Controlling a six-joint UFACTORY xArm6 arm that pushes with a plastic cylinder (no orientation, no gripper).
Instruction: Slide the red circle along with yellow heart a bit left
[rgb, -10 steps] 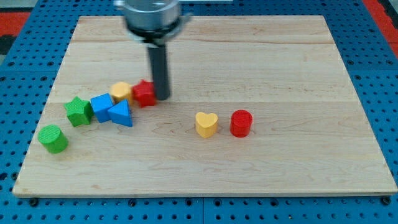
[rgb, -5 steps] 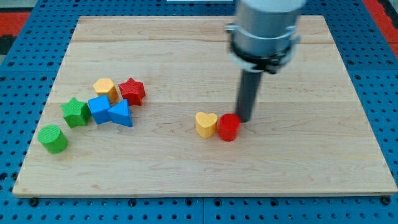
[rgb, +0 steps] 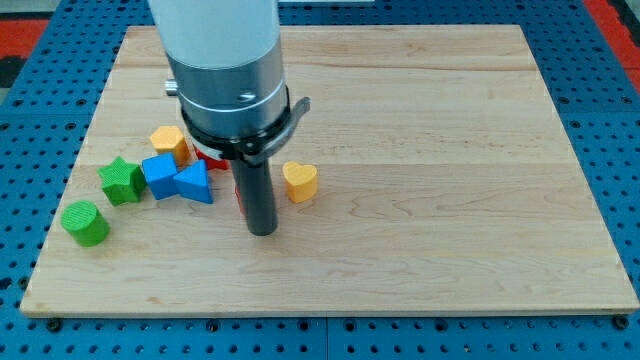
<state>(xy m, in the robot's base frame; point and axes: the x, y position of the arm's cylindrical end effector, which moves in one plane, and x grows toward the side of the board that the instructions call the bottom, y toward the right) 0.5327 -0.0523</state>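
The yellow heart (rgb: 299, 182) lies on the wooden board (rgb: 450, 150), left of the board's middle. My tip (rgb: 262, 231) touches the board just below and to the left of the heart. The rod hides most of the red circle (rgb: 238, 195); only a thin red sliver shows at the rod's left edge, so the circle lies left of the heart and behind the rod. Whether the circle touches the heart cannot be told.
A cluster lies at the view's left: a yellow block (rgb: 170, 143), a blue cube (rgb: 160, 175), a blue triangle (rgb: 193, 183), a green star (rgb: 122, 180) and a green cylinder (rgb: 84, 222). A red star (rgb: 207, 160) is mostly hidden under the arm.
The heart and the red circle have moved left, the circle now past the heart. The rod has swung from their right side to below-left of the heart, covering the circle and red star.
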